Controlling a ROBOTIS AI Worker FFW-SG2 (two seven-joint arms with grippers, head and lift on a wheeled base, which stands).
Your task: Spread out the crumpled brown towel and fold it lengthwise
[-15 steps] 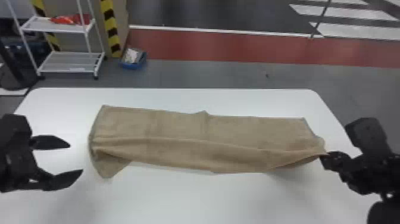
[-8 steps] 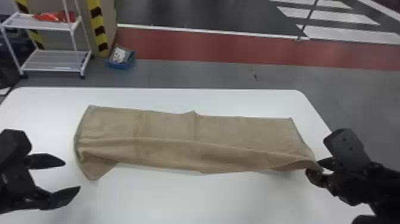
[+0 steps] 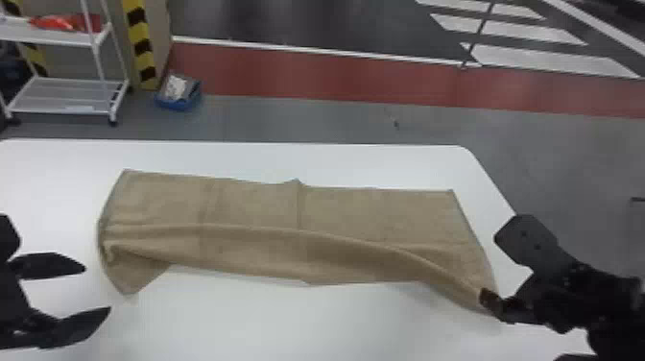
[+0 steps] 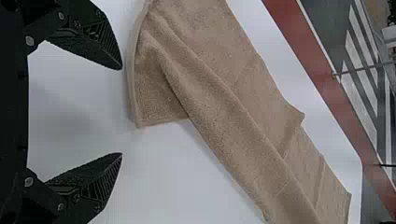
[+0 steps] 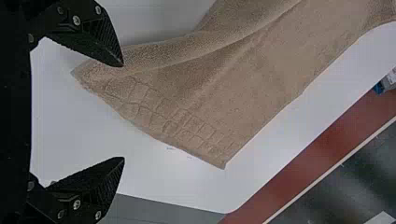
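Both with fingers apart near the brown towel (image 3: 345, 211) on the desk (image 3: 240, 326): left gripper (image 4: 122, 111), right gripper (image 5: 123, 111). Pinch the near corners shallowly, then draw evenly taut to smooth the ridge.

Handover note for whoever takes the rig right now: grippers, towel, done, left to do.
Left gripper: open, empty, off the towel's left end.
Right gripper: open, one finger over the towel's near right corner.
Brown towel: long side left to right on the white table.
Done: towel laid out long; lengthwise fold looks partly made.
Left: near left corner juts out toward the robot, and a long ridge runs along the towel. Probably straighten both, then square up the fold.
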